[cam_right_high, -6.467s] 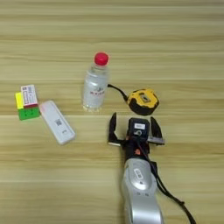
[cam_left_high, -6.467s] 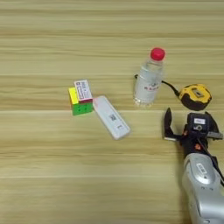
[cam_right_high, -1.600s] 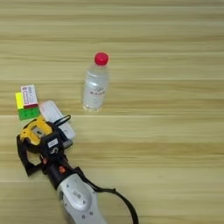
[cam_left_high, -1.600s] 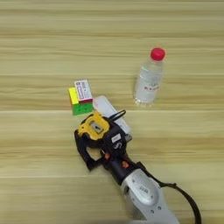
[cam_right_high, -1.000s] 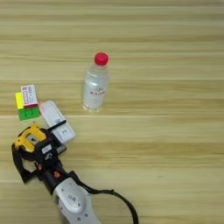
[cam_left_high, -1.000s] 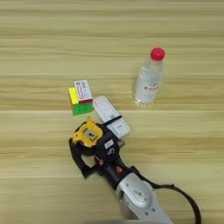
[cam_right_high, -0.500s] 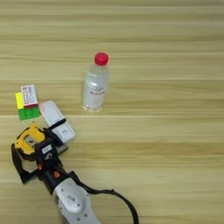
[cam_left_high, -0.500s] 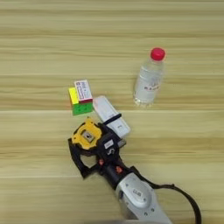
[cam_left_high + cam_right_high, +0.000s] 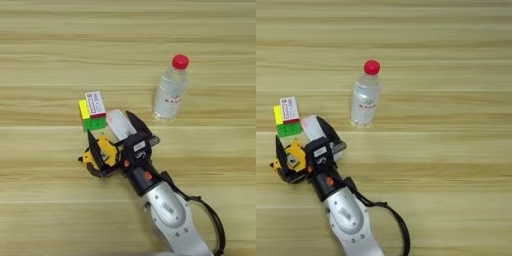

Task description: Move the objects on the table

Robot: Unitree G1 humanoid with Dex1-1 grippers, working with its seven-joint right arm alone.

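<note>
Left eye view, read from the left edge: bare table (image 9: 40,55), light wood, plank lines running across. Puzzle cube (image 9: 90,116) first, yellow and green faces showing, a small white-red box (image 9: 95,103) lying on top of it. It sits just beyond the gripper's left finger, up and slightly left of it, apart from it.

Tape measure (image 9: 100,155), yellow and black, lies on the wood just below the cube. Right gripper (image 9: 114,136) is spread wide; its two black fingers stand well apart. Left finger (image 9: 94,150) lies across the tape measure's top; whether it presses on the case cannot be told. Nothing is pinched between the fingers.

White oblong device (image 9: 120,125) lies flat in the open span between the two fingers, its lower end hidden under the gripper body. Right finger (image 9: 138,125) runs along the device's right edge, up and right of the tape measure.

Silver forearm (image 9: 170,215) enters from the bottom edge, a black cable looping on its right.

Bottle (image 9: 171,90), clear with red cap, stands upright well apart from the gripper, up and to its right.
</note>
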